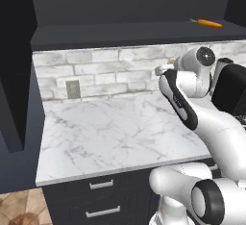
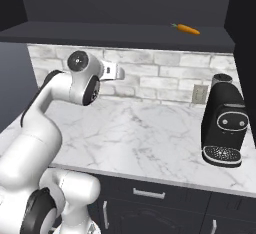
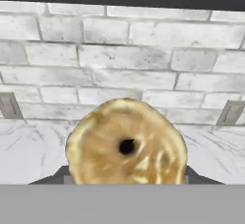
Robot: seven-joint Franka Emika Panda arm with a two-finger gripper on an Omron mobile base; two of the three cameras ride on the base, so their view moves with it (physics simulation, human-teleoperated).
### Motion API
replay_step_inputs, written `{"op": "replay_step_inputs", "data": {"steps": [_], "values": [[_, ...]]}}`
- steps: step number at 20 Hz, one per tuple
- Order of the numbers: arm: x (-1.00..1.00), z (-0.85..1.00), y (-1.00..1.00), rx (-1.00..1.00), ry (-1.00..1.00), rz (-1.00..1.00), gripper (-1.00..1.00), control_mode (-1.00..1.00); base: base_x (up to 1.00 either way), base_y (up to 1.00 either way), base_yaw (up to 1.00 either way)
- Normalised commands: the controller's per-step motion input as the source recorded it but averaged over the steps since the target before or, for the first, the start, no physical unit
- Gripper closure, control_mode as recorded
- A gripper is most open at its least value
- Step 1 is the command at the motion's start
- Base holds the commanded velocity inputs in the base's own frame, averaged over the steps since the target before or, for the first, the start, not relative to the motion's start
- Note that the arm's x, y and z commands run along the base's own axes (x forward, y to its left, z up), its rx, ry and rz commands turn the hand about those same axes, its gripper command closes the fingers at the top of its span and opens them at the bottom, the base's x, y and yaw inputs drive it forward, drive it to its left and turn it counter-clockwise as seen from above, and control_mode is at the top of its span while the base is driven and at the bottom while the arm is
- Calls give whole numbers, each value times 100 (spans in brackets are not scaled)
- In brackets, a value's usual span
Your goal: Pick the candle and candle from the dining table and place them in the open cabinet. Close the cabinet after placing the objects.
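A domestic kitchen is shown. A white grey-veined marble worktop [image 1: 115, 132] is backed by a white brick wall [image 2: 150, 75] in which a socket plate [image 1: 73, 89] is set. Dark drawers [image 1: 103, 197] with silver bar handles are fitted beneath. A black coffee machine [image 2: 224, 128] is stood on the marble, and a carrot [image 2: 186, 28] is seen lying on a dark shelf [image 2: 120, 33] above.

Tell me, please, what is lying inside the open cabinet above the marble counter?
An orange carrot lies on the open cabinet's bottom shelf, toward its right end. No candle is on it; the squat golden-tan candle sits in the gripper. The upper interior is dark and cropped.
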Motion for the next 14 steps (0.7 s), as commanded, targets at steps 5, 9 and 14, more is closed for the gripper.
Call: {"op": "replay_step_inputs", "data": {"steps": [5,9,14], "values": [[-24,73,0,-2,-12,0,100,-100,0,0,0],[-24,76,2,-5,-5,0,100,-100,0,0,0],[-28,76,2,-6,-7,0,100,-100,0,0,0]]}}
